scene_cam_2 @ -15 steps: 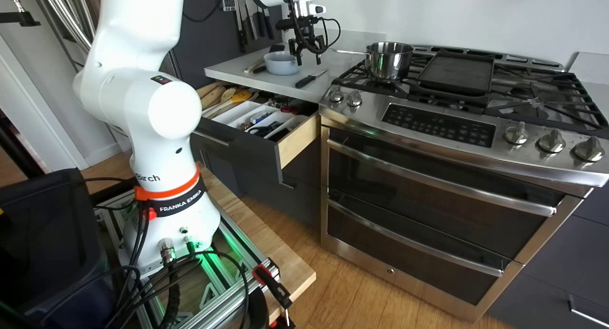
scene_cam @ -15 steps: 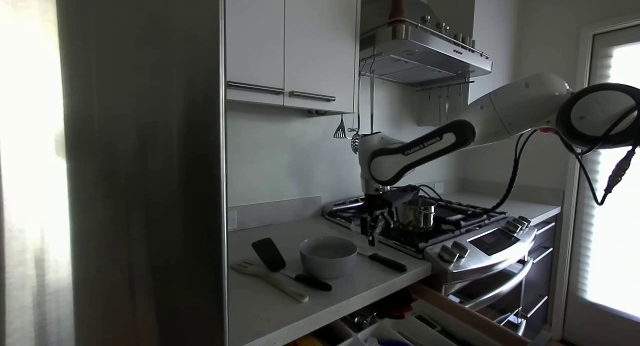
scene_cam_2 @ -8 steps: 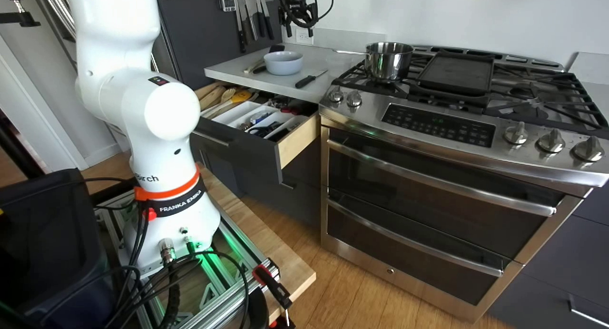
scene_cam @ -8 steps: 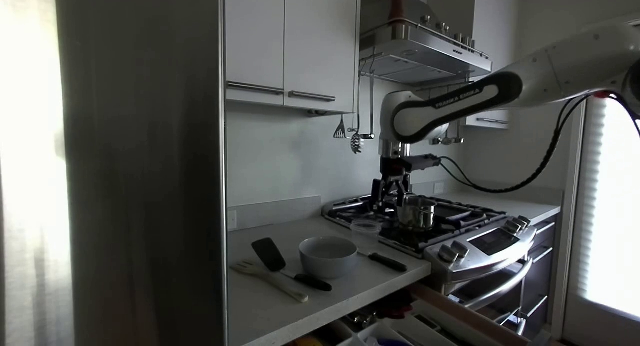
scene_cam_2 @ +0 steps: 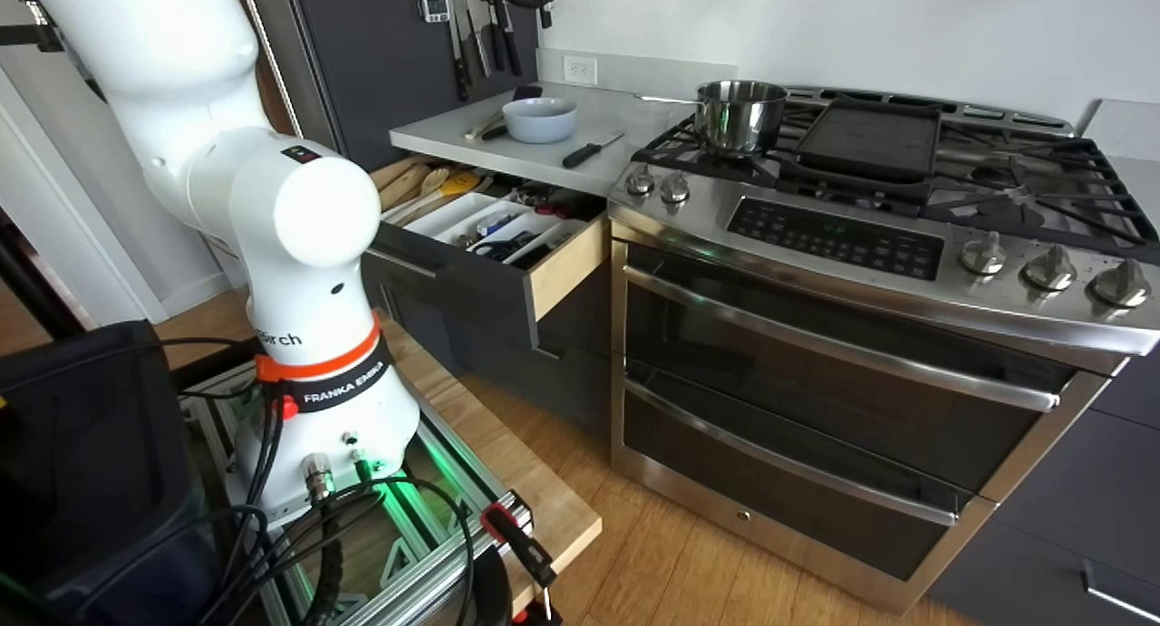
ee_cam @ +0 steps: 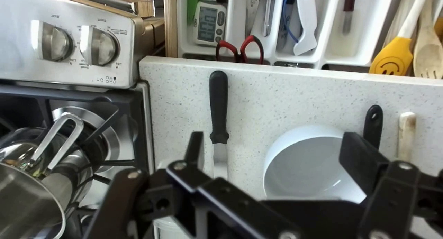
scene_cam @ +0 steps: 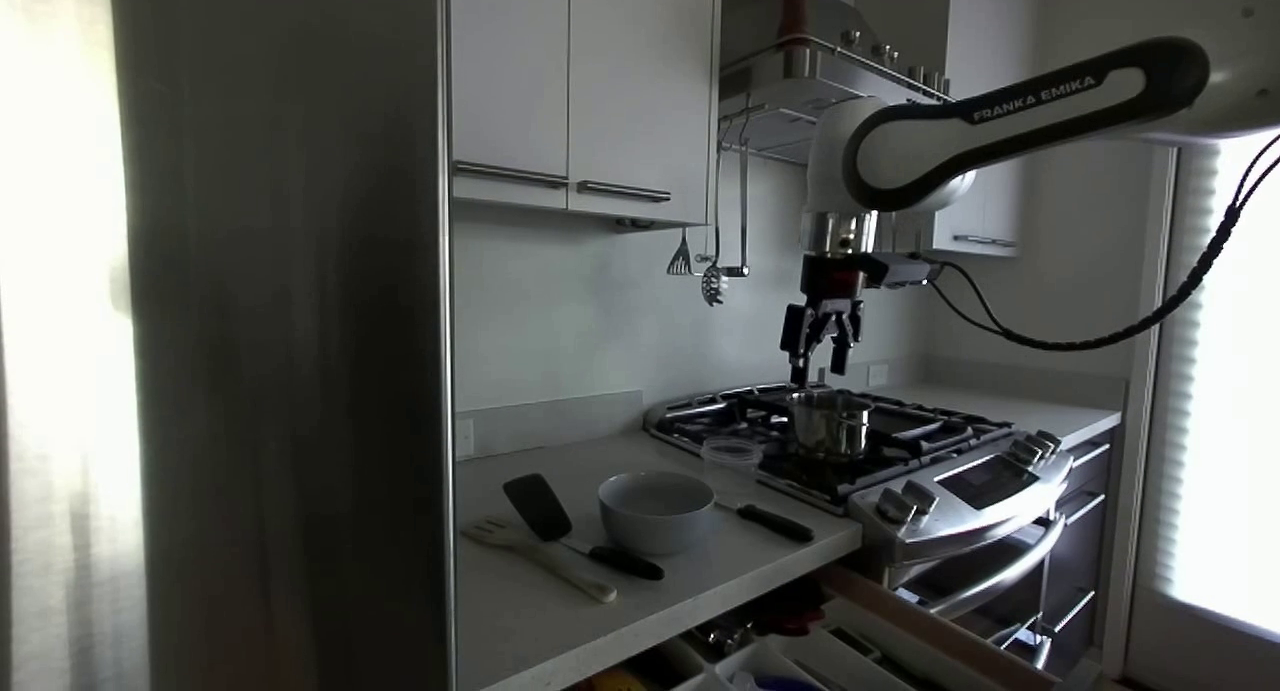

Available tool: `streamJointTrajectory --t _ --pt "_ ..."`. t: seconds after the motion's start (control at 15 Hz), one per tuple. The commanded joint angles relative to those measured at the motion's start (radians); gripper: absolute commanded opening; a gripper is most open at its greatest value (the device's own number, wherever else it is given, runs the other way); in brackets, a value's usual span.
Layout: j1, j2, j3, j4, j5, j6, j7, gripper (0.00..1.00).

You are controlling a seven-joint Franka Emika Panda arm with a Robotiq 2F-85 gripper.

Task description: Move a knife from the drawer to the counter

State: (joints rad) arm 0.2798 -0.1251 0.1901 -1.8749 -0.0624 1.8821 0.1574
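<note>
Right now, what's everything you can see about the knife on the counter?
The knife has a black handle, flaring where it meets a silvery blade that looks metal. It lies flat on the speckled counter between bowl and stove, handle towards the open drawer. The gripper isn't touching it but hides some blade in the wrist view.

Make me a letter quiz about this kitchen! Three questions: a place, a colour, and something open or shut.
1. Where does the black-handled knife lie?
A: on the floor; B: on the counter; C: inside the bowl
2. What colour is the smiley spatula head?
A: green; B: black; C: yellow
3. How is the drawer?
A: pulled open; B: shut; C: upside down

1 B: the wrist view shows it resting there.
2 C: yellow surrounds the smile.
3 A: both exterior views show inside it.
</note>
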Motion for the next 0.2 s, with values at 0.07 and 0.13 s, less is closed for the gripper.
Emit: streamJointTrajectory --t 0.07,0.13 --pt "-0.025 0.022 0.021 0.009 0.002 0.0 -0.001 1.0" --pt "-0.026 0.031 0.021 0.011 0.002 0.001 -0.001 1.0"
